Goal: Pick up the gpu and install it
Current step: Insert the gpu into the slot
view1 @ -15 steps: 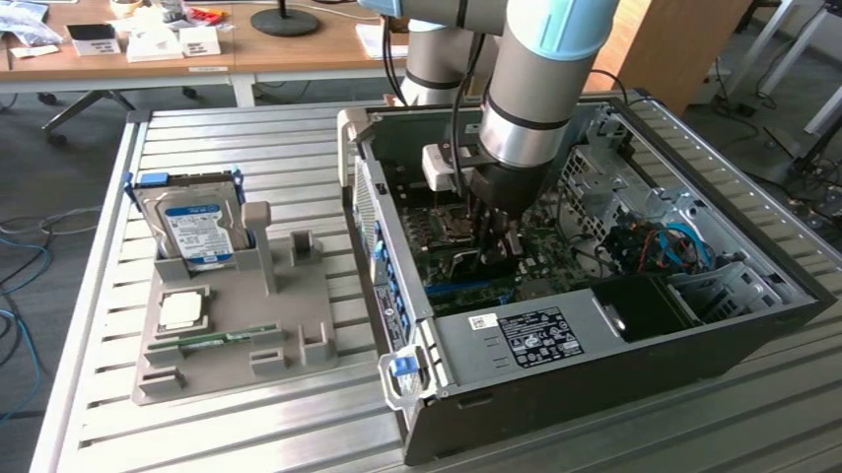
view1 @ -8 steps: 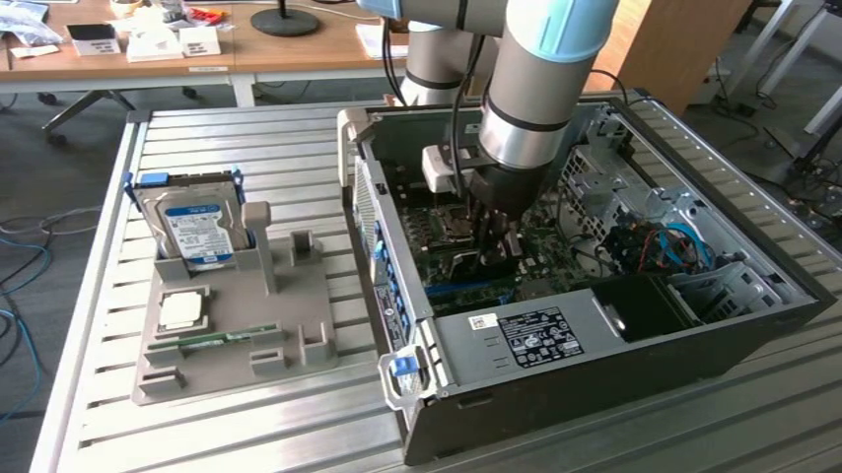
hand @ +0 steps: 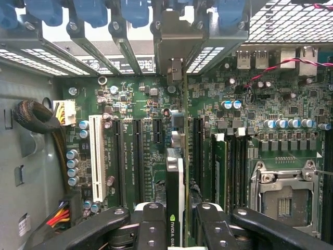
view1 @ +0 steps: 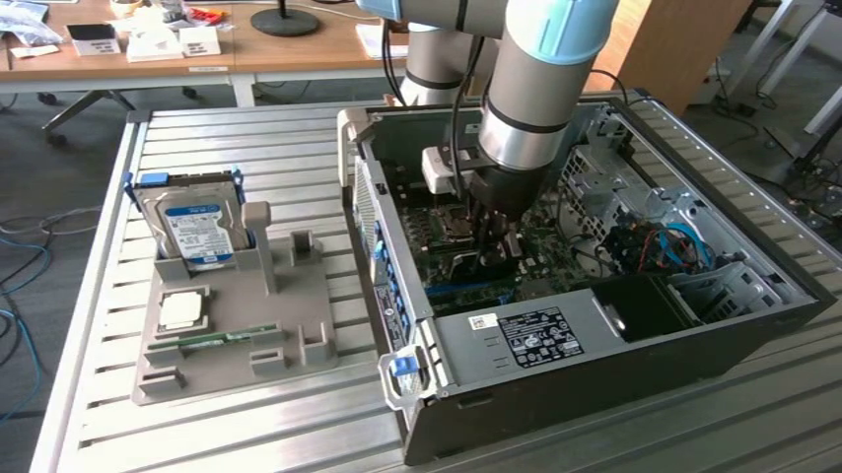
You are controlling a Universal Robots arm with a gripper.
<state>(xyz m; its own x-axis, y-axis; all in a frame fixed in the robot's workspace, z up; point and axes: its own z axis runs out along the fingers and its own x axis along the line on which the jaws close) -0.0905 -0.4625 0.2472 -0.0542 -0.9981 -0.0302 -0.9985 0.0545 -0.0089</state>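
Observation:
Inside the open computer case, my gripper reaches down over the motherboard. The gpu, a thin dark card seen edge-on with a green logo label, stands upright between my black fingers, and the gripper is shut on it. The card's silver bracket lies against the case's rear slot openings. The card's lower edge runs along a black expansion slot, just beside the other black slots. I cannot tell whether it is pushed fully in.
A white slot, memory slots and the CPU socket flank the card. A cable bundle hangs by the case wall. Outside the case, a grey holder carries the hard drive, a CPU and a memory stick.

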